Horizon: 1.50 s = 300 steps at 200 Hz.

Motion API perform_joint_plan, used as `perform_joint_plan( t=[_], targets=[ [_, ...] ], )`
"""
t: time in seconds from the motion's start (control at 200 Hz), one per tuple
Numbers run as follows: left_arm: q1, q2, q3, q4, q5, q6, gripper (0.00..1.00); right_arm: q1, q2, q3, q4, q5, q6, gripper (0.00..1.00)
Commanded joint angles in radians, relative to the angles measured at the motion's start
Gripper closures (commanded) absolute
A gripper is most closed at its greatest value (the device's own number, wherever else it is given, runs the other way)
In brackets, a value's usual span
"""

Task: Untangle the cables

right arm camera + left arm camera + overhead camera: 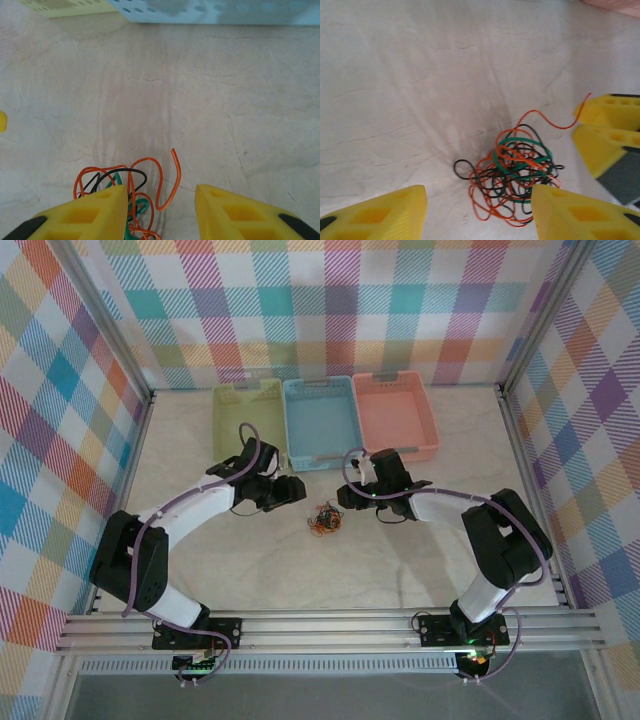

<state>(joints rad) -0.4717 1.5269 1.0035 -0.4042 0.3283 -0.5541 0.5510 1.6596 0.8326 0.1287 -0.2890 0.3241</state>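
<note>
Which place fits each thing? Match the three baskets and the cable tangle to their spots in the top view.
Things:
1. green basket
2. blue basket
3. pink basket
4. cable tangle

Places:
a. middle of the row
b. apart from the row, nearer the bottom of the view
c. right end of the row
d. left end of the row

Pairs: 1-d, 2-a, 3-c, 4-b

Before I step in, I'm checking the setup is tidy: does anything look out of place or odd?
Only the cables: orange, black and green strands are knotted into one clump on the table, with one orange end curling loose from it. Nothing looks spilled or broken.
</note>
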Motion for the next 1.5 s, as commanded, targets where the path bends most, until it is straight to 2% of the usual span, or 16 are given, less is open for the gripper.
perform_joint_plan(
  t=[0.0,0.325,0.435,0.57,0.65,0.775,0.975,1.255,1.4,1.495],
  targets=[
    [-0.021,0.041,-0.002,0.043,0.049,-0.013,0.43,0.012,0.023,0.029,0.024,-0.030,-0.005,0.61],
    [-0.039,0.106,-0.018,0.093,0.077,-0.013,0.45,0.027,0.047,0.037,0.049,-0.007,-0.003,0.63],
    [-0.041,0.115,-0.028,0.100,0.084,-0.018,0.46,0.031,0.060,0.046,0.050,-0.013,0.004,0.66],
    [-0.045,0.104,-0.048,0.107,0.073,-0.019,0.46,0.033,0.070,0.056,0.046,-0.009,0.003,0.76],
    [-0.049,0.105,-0.055,0.115,0.075,-0.025,0.47,0.034,0.063,0.053,0.045,0.001,-0.003,0.88],
    [-0.061,0.111,-0.052,0.117,0.080,-0.028,0.48,0.033,0.029,0.025,0.078,0.034,-0.010,1.00],
    [-0.079,0.091,-0.055,0.113,0.075,-0.026,0.49,0.035,-0.059,-0.040,0.196,0.017,-0.018,1.00],
    [-0.088,0.054,-0.062,0.097,0.049,-0.025,0.51,0.035,-0.126,-0.107,0.287,0.113,-0.005,1.00],
    [-0.100,0.066,-0.048,0.074,0.024,-0.017,0.51,0.035,-0.131,-0.117,0.254,0.191,0.011,1.00],
    [-0.104,0.064,-0.048,0.070,0.000,-0.011,0.52,0.035,-0.107,-0.083,0.186,0.191,0.008,1.00]
  ],
)
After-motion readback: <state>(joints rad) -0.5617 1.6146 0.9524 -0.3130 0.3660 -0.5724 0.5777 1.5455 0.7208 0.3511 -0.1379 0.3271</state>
